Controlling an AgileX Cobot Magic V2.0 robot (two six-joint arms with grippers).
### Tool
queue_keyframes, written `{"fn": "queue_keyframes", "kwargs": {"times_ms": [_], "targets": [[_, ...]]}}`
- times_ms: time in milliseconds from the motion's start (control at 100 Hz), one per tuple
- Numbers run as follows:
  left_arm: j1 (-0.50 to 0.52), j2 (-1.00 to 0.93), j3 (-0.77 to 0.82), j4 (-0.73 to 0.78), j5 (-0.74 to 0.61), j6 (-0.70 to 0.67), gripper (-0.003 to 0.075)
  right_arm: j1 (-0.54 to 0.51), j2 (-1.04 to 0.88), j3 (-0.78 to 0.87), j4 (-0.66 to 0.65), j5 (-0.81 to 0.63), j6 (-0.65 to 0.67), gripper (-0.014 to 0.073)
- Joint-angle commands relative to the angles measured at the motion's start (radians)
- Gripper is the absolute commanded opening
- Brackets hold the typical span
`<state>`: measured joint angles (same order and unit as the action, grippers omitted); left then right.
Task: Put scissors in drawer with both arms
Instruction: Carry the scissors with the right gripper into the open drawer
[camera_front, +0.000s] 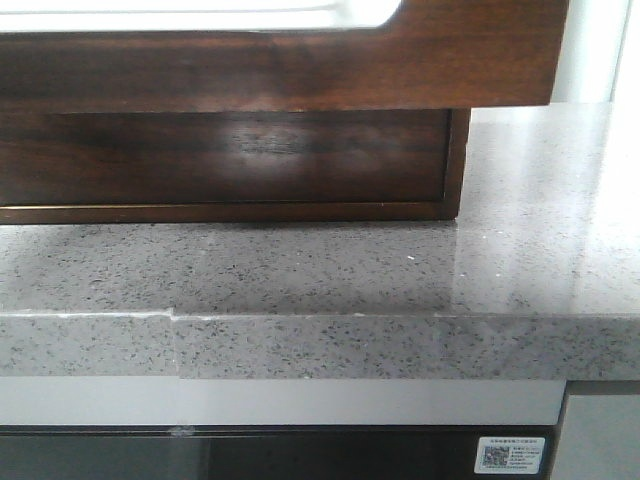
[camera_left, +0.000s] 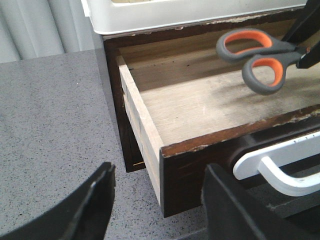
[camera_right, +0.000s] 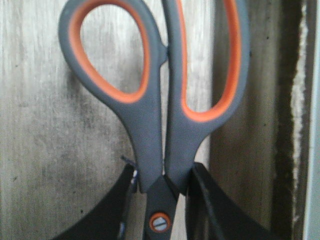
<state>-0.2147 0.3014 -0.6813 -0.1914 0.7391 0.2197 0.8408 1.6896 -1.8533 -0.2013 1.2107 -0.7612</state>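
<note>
drawer (camera_left: 200, 107): worn matt wood, glossy front | scissors (camera_right: 155, 100): matt plastic handles | counter (camera_front: 300, 270): polished speckled stone

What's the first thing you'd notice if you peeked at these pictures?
The scissors with bright orange and grey handles, pinched near their pivot by the right gripper and held above the pale wooden floor of the pulled-out drawer. Next, the white handle on the drawer's dark front, close to the open left gripper.
</note>
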Motion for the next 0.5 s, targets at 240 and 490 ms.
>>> {"fn": "queue_keyframes", "kwargs": {"times_ms": [240, 490], "targets": [[-0.010, 0.019, -0.024, -0.010, -0.073, -0.007, 0.0366, 0.001, -0.017, -0.030, -0.059, 0.037, -0.007, 0.0052], [-0.010, 0.019, -0.024, -0.010, -0.073, -0.007, 0.0366, 0.001, -0.029, -0.034, -0.062, 0.034, 0.012, 0.0255]]}}
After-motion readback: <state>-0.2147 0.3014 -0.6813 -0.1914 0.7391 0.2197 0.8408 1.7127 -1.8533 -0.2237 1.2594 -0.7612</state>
